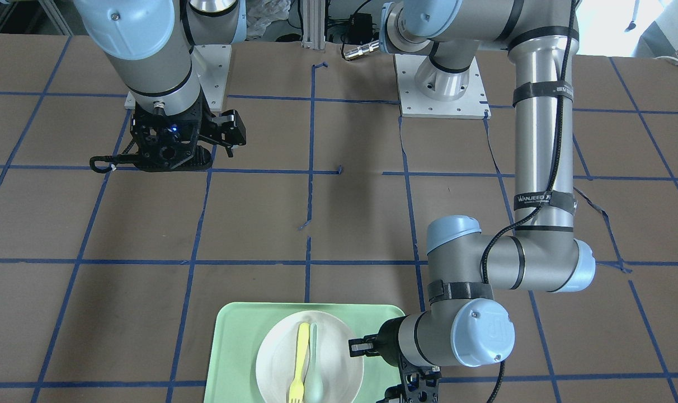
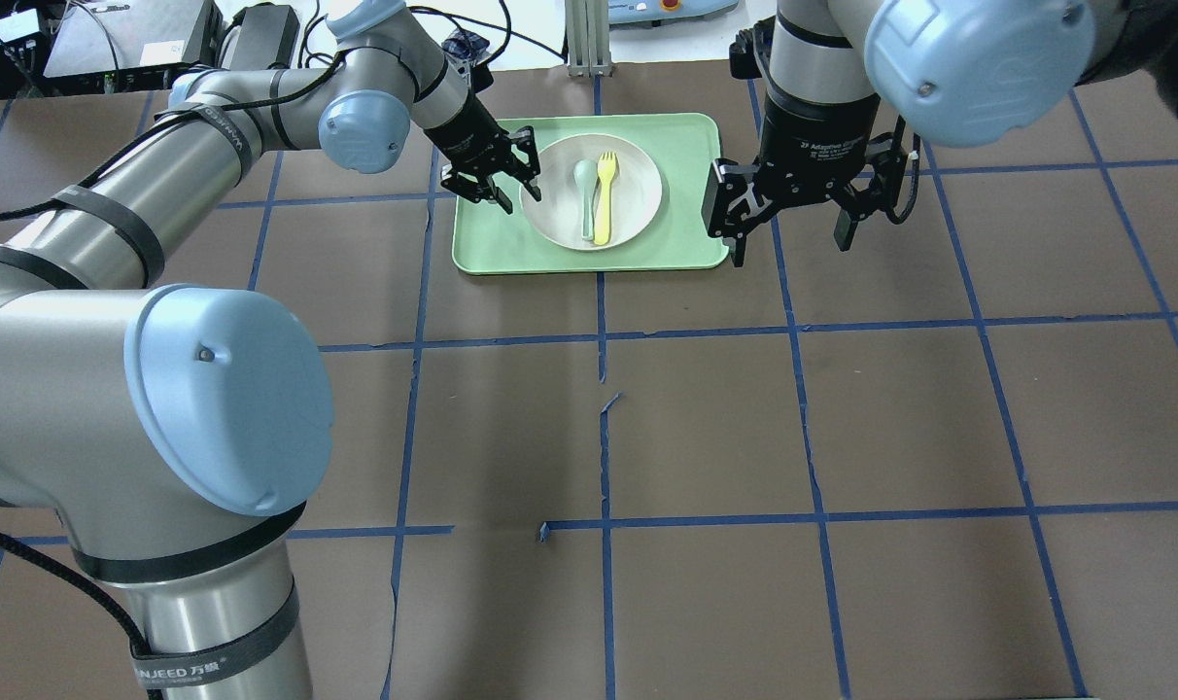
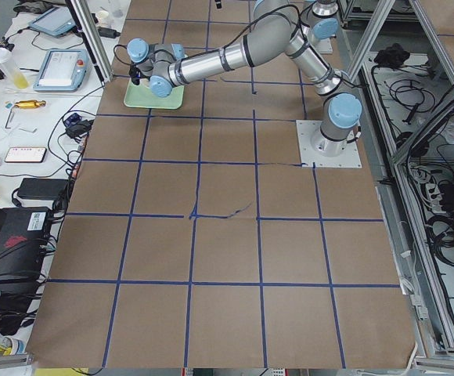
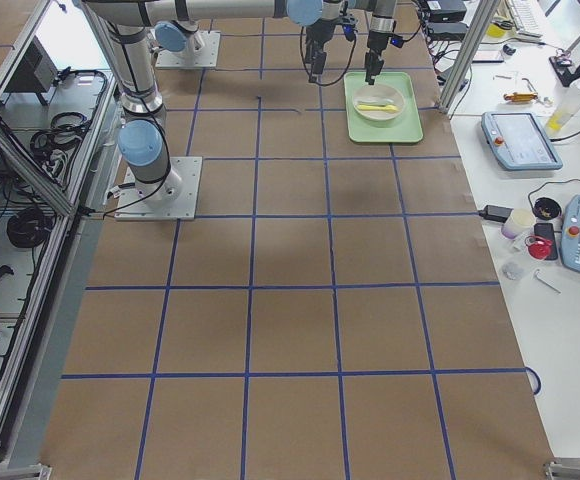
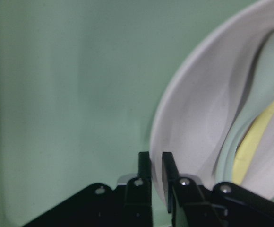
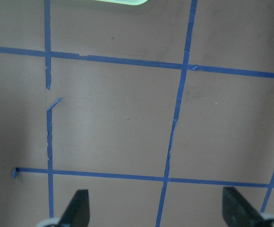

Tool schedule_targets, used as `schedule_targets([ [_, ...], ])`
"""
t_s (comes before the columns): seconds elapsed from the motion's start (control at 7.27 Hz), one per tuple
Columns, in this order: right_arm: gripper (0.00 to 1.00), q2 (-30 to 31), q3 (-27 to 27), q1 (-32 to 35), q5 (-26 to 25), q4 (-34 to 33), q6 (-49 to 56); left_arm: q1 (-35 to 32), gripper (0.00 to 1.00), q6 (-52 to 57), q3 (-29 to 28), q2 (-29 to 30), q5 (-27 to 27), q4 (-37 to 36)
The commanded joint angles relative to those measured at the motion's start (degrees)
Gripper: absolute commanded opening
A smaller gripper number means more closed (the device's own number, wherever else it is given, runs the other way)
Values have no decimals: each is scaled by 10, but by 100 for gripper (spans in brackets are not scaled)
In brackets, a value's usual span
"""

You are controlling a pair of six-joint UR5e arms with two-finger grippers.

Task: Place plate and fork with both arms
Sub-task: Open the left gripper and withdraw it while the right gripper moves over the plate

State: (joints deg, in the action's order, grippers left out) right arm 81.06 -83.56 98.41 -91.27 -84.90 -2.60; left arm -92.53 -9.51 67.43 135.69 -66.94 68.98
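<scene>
The off-white plate [image 2: 638,190] lies on the mint-green tray [image 2: 482,248] at the far middle of the table. The pale-yellow fork [image 2: 605,194] lies on the plate beside a grey-green spoon [image 2: 586,190]. My left gripper [image 2: 518,197] is at the plate's left rim. In the left wrist view its fingers [image 5: 144,165] stand nearly together with the plate's rim [image 5: 203,118] between them, and the fork [image 5: 255,142] shows at the right. My right gripper [image 2: 788,238] is open and empty, above the table just right of the tray.
The table is brown board with a grid of blue tape lines [image 6: 175,118]. The tray sits near the table's far edge, with the plate [image 1: 277,364] and fork [image 1: 300,358] on it. Both arm bases stand at the robot's side of the table.
</scene>
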Motion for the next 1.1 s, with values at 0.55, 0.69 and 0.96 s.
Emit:
schedule_targets([
  [0.55,94,-136,35,0,42,-158,21,144,100,135,126,-169,-201,59],
  [0.69,95,-156,46,0,41,-190,22,147,100,136,133,-185,-202,60],
  [0.96,99,-226,107,5,44,-220,16,141,100,136,178,-212,-201,58],
])
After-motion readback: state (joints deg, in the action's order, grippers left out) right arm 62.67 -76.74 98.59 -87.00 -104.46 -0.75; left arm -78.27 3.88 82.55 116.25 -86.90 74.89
